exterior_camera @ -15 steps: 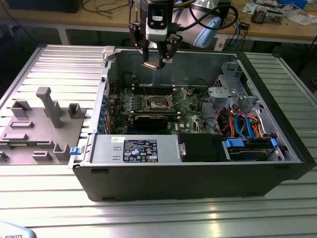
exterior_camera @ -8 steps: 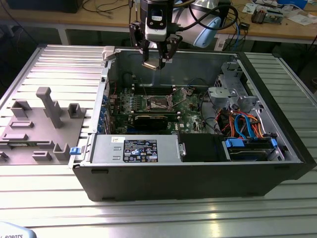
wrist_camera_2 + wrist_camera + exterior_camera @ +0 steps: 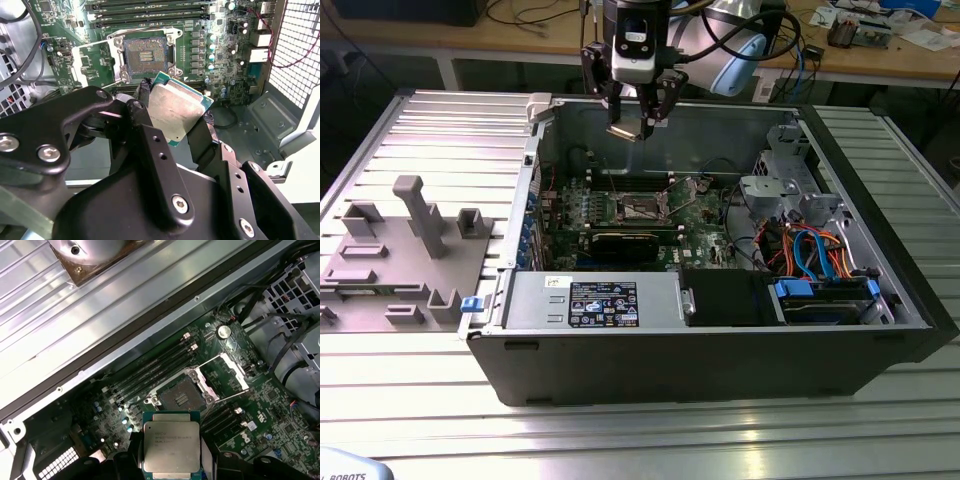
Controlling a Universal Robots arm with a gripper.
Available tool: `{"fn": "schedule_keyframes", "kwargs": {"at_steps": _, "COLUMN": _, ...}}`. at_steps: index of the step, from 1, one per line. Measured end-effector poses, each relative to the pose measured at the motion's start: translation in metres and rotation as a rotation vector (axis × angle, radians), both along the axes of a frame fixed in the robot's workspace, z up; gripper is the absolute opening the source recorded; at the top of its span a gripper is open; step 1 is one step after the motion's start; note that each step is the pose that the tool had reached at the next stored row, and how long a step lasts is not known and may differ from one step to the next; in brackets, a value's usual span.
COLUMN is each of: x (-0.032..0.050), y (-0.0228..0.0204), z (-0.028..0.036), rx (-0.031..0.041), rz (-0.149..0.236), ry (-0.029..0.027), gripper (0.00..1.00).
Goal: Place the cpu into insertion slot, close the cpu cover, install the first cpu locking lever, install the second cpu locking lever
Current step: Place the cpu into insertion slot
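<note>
The gripper [image 3: 636, 124] pinches the cpu [image 3: 171, 447] by two opposite edges, high above the bare socket [image 3: 180, 396]; the chip looks light, stiff and fragile, so an edge hold clear of its contact face seems safest.

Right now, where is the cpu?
The cpu is gripped in the hand, raised above the motherboard near the open socket; in the exterior view, by the case's far wall.
</note>
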State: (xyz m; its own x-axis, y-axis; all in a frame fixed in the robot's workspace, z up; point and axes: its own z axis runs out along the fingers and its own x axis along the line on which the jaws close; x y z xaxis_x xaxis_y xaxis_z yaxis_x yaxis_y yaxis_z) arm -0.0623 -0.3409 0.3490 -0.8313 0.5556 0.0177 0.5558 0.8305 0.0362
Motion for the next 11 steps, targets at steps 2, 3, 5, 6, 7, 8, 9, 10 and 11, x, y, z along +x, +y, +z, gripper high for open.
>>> {"fn": "schedule_keyframes", "kwargs": {"at_steps": 2, "x": 0.0, "y": 0.0, "z": 0.0, "rx": 0.0, "rz": -0.003, "ry": 0.0, "gripper": 0.55}}
{"fn": "schedule_keyframes", "kwargs": {"at_steps": 3, "x": 0.0, "y": 0.0, "z": 0.0, "rx": 0.0, "rz": -0.005, "ry": 0.0, "gripper": 0.55}}
{"fn": "schedule_keyframes", "kwargs": {"at_steps": 5, "x": 0.0, "y": 0.0, "z": -0.0001, "rx": 0.0001, "rz": -0.008, "ry": 0.0, "gripper": 0.55}}
{"fn": "schedule_keyframes", "kwargs": {"at_steps": 6, "x": 0.0, "y": 0.0, "z": -0.0001, "rx": 0.0001, "rz": -0.01, "ry": 0.0, "gripper": 0.55}}
{"fn": "schedule_keyframes", "kwargs": {"at_steps": 7, "x": 0.0, "y": 0.0, "z": -0.0001, "rx": 0.0001, "rz": -0.012, "ry": -0.0001, "gripper": 0.55}}
{"fn": "schedule_keyframes", "kwargs": {"at_steps": 8, "x": 0.0, "y": 0.0, "z": -0.0001, "rx": 0.0001, "rz": -0.014, "ry": 0.0, "gripper": 0.55}}
{"fn": "schedule_keyframes", "kwargs": {"at_steps": 9, "x": 0.0, "y": 0.0, "z": -0.0001, "rx": 0.0, "rz": -0.016, "ry": 0.0, "gripper": 0.55}}
{"fn": "schedule_keyframes", "kwargs": {"at_steps": 10, "x": 0.0, "y": 0.0, "z": -0.0001, "rx": 0.0, "rz": -0.019, "ry": 0.0, "gripper": 0.55}}
{"fn": "schedule_keyframes", "kwargs": {"at_steps": 11, "x": 0.0, "y": 0.0, "z": -0.0001, "rx": 0.0, "rz": -0.022, "ry": 0.0, "gripper": 0.55}}
